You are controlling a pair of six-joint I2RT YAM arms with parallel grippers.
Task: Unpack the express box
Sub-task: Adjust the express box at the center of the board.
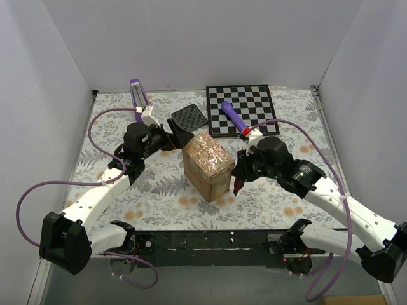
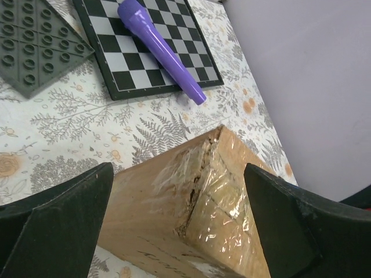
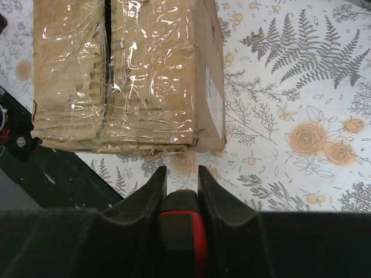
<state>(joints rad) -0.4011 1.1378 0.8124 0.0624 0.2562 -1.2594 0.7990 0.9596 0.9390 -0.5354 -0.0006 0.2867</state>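
At the middle of the surface [image 1: 159,190], the express box [image 1: 208,164] sits taped shut, unpacking seemingly unstarted; left claw [image 2: 177,191] gapes empty toward it, right claw [image 3: 182,179] pinches a red item [image 3: 181,231].

Box check | I see the box [image 1: 208,165] as a small brown cardboard cube | flaps shut under wrinkled clear tape [image 3: 139,58], edges frayed | pale label [image 3: 214,95] on one side | standing mid-bench [image 1: 159,197], turned cornerwise to me
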